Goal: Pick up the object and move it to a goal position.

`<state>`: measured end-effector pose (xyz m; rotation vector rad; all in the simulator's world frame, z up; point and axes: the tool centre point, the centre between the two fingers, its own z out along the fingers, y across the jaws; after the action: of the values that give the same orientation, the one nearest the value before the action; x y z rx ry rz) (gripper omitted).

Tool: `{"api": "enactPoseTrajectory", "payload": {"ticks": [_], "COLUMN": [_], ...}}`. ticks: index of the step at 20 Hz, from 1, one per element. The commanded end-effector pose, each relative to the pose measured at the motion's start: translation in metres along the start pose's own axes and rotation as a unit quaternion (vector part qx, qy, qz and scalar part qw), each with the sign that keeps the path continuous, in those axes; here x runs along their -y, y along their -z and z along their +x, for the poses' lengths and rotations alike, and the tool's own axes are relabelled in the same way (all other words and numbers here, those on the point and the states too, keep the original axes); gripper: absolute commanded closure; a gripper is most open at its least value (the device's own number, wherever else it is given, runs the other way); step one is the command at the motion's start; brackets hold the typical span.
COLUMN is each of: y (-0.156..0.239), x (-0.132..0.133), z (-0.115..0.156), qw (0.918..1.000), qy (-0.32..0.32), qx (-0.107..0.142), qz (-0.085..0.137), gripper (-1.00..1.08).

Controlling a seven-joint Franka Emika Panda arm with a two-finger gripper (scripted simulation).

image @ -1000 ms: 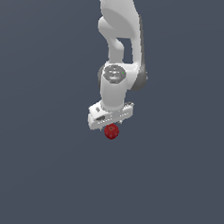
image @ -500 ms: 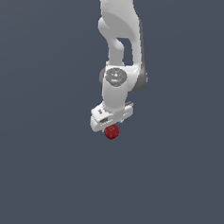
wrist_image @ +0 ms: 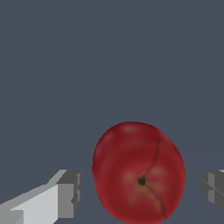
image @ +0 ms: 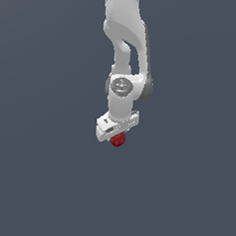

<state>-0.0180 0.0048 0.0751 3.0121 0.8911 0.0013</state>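
The object [image: 118,140] is a small dark red, roundish apple directly under the white gripper [image: 116,136] in the exterior view. In the wrist view the object [wrist_image: 139,173] fills the space between the two grey fingertips [wrist_image: 70,192], with a visible gap on each side. The gripper [wrist_image: 141,189] is open and straddles the object without touching it. The white arm [image: 126,45] comes down from above. In the exterior view the hand hides the fingers.
A plain dark grey-blue surface [image: 41,174] stretches all around the gripper and the object, and nothing else shows in either view.
The gripper hand has sunk slightly toward the object. The object has stayed where it was.
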Motion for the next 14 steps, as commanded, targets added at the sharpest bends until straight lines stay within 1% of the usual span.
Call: {"api": "enactPoseTrajectory", "payload": {"ticks": [1, 4, 8, 9, 14], "y": [-0.014, -0.025, -0.029, -0.029, -0.029], "x": [0.001, 0.001, 0.000, 0.000, 0.000], "z": [-0.001, -0.001, 0.000, 0.000, 0.000], "qw": [1.0000, 1.0000, 1.0000, 1.0000, 1.0000], "qy": [0.001, 0.001, 0.001, 0.001, 0.001], "qx": [0.000, 0.000, 0.000, 0.000, 0.000], "qz": [0.000, 0.000, 0.000, 0.000, 0.000], "gripper": [-0.92, -0.92, -0.92, 1.08, 1.08]}}
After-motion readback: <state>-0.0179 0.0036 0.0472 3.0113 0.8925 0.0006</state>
